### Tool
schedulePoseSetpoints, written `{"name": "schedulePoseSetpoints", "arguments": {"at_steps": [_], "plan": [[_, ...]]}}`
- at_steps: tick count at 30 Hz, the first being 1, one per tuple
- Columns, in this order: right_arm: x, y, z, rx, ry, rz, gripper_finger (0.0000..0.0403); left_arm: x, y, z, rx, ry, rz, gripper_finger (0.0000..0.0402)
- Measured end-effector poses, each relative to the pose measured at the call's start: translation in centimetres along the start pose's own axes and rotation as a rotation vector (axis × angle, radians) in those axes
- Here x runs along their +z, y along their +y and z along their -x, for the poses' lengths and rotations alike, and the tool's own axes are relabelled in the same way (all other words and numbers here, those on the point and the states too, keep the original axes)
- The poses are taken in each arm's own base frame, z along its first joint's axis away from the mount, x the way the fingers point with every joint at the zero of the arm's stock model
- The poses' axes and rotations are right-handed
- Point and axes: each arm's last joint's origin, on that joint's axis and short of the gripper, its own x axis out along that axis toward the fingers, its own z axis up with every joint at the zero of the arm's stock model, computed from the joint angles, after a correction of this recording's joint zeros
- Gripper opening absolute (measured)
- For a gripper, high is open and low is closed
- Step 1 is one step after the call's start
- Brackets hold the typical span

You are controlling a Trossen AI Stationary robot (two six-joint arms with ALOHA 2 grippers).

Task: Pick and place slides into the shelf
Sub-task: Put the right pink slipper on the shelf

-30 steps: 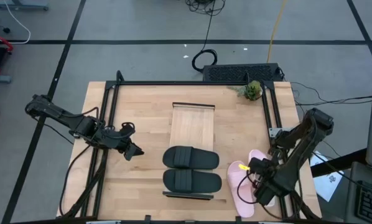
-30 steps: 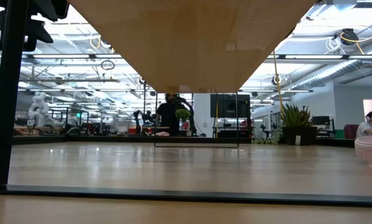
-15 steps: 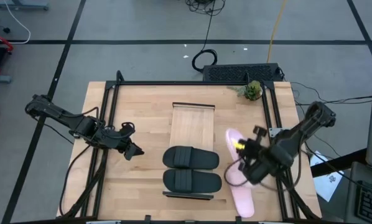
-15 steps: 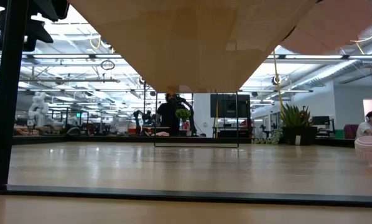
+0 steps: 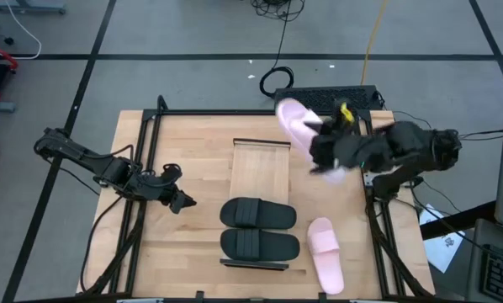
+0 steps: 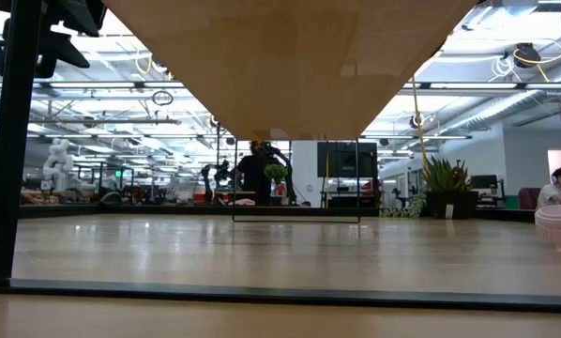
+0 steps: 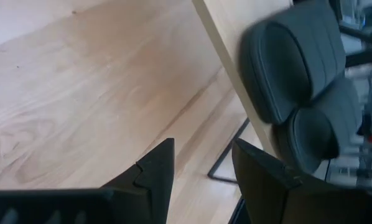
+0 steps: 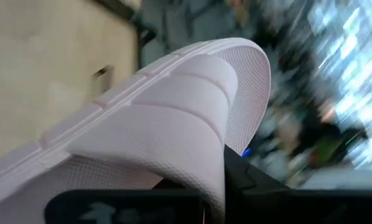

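High: right claw (image 5: 325, 150) pinching a pink slide (image 5: 295, 124) in the air past the shelf (image 5: 259, 172) far end; black pair (image 5: 258, 229) on shelf, other pink slide (image 5: 325, 254) on tabletop (image 5: 193, 143). Left wrist: left claw (image 7: 201, 163) spread, empty, near the black pair. Right wrist: pink strap fills view.

blurred room (image 8: 310, 93) behind pink slide (image 8: 173, 106)

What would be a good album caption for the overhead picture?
Right tool carries a pink slide above the shelf's far end; two black slides already sit on it, another pink one waits beside.
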Motion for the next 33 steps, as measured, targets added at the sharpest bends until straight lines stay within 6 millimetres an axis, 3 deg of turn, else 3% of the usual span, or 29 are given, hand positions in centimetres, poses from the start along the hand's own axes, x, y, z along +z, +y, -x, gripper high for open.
{"name": "schedulePoseSetpoints", "arguments": {"at_steps": [4,8,16,27,33], "plan": [[1.3,-1.9,-1.2,-0.019,-0.157,0.171,0.0000,0.2,0.0,0.0,0.013,-0.058,0.050,0.0161],[1.6,-2.0,-3.1,0.095,-0.279,0.269,0.0000,0.3,0.1,0.0,0.024,-0.119,0.090,0.0161],[2.2,-0.1,-7.7,0.339,-0.417,0.446,0.0000,0.6,-0.2,0.1,0.006,-0.185,0.102,0.0161],[1.7,1.3,-14.5,0.476,-0.424,0.543,0.0002,0.7,-0.3,0.1,-0.004,-0.214,0.109,0.0161],[1.1,3.2,-17.2,0.500,-0.475,0.623,0.0004,0.7,-0.3,0.1,-0.003,-0.219,0.112,0.0161]]}}
